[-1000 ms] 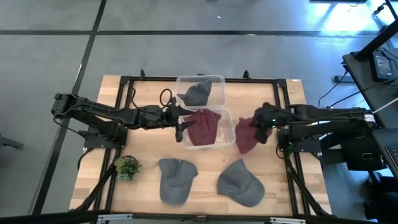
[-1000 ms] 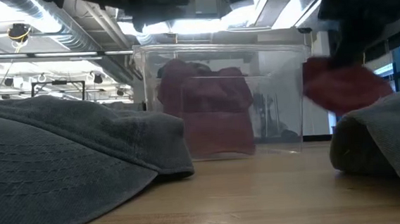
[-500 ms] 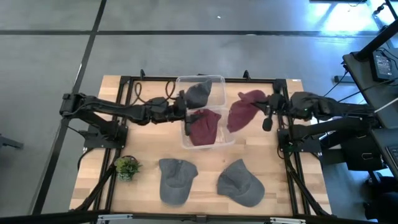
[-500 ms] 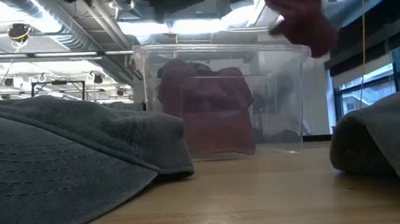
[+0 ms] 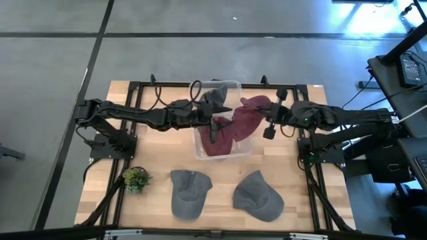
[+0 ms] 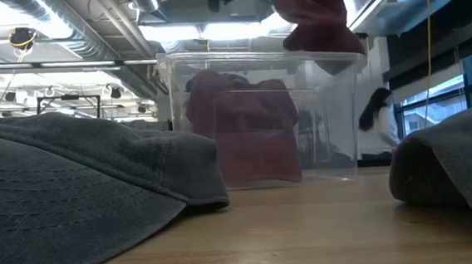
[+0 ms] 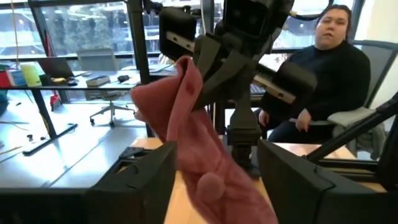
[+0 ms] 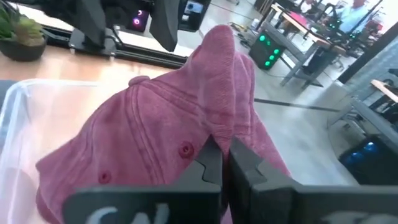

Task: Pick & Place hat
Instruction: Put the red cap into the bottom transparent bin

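Note:
A red hat [image 5: 245, 120] hangs from my right gripper [image 5: 269, 121] above the right rim of the clear bin [image 5: 235, 85]; in the low view the red hat [image 6: 315, 16] sits just over the bin's top edge. My right gripper [image 8: 221, 155] is shut on it. My left gripper [image 5: 213, 124] is over the bin, open; its fingers [image 7: 149, 177] stand wide on either side of the hanging red hat [image 7: 198, 163]. Another red hat [image 5: 215, 141] and a grey hat [image 5: 212, 100] lie inside the bin. My right gripper pinches a raised fold of the red hat's crown [image 8: 219, 127] between its two fingers. The fingers come level from the table's right side. The hat is lifted clear and droops away from the fingers over the bin. Whether my left gripper touches the hat, I cannot tell.
Two grey hats [image 5: 189, 193] [image 5: 257, 197] lie on the near part of the table, and a small potted plant [image 5: 135, 179] stands near the near left corner. A person [image 7: 328, 68] sits beyond the table's right side.
My right gripper has risen from beside the bin's right wall and moved left, carrying the red hat up off the table and over the bin's right rim. My left gripper has moved toward the table's right, across the bin toward the hat.

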`<action>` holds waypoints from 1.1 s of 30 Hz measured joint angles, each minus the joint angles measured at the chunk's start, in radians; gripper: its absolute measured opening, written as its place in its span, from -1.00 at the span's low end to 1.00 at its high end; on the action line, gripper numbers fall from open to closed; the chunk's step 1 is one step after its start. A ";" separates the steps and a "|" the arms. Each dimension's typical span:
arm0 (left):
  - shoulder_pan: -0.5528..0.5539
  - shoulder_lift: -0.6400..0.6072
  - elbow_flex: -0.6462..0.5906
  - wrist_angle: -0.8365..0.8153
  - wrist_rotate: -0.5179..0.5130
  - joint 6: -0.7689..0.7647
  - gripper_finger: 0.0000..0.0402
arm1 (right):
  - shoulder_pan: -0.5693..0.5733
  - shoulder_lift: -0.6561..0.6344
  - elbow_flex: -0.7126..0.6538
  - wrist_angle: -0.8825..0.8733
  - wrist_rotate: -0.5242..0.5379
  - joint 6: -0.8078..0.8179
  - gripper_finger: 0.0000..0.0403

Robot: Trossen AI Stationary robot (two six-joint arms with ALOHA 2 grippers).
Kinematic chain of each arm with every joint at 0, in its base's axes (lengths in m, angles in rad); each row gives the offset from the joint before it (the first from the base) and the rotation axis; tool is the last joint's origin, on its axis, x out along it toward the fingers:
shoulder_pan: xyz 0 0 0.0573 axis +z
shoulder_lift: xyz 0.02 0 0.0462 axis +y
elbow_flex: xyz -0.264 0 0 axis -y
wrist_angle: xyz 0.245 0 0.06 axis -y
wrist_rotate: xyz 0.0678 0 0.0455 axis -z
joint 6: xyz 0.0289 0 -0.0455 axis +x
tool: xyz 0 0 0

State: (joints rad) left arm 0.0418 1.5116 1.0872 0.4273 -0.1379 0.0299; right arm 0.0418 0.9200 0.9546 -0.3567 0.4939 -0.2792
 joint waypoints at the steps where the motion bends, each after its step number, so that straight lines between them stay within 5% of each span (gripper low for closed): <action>1: 0.000 0.000 0.001 -0.001 -0.001 0.000 0.15 | 0.000 0.003 0.000 0.001 0.003 -0.004 -0.99; 10: 0.002 0.000 0.000 -0.022 -0.095 -0.089 0.32 | 0.000 0.004 0.000 0.092 -0.034 -0.051 -0.99; 21: 0.001 0.000 0.000 -0.005 0.008 -0.140 0.28 | 0.000 0.049 0.000 0.182 -0.060 -0.074 -0.98; 26: 0.002 0.000 0.000 -0.013 0.001 -0.150 0.09 | 0.000 0.056 0.000 0.201 -0.059 -0.084 -0.98; 33: 0.002 0.000 0.000 -0.014 0.001 -0.100 -0.46 | 0.000 0.054 0.000 0.201 -0.042 -0.085 -0.98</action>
State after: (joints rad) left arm 0.0433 1.5116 1.0874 0.4128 -0.1368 -0.0699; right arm 0.0414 0.9737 0.9543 -0.1555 0.4519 -0.3641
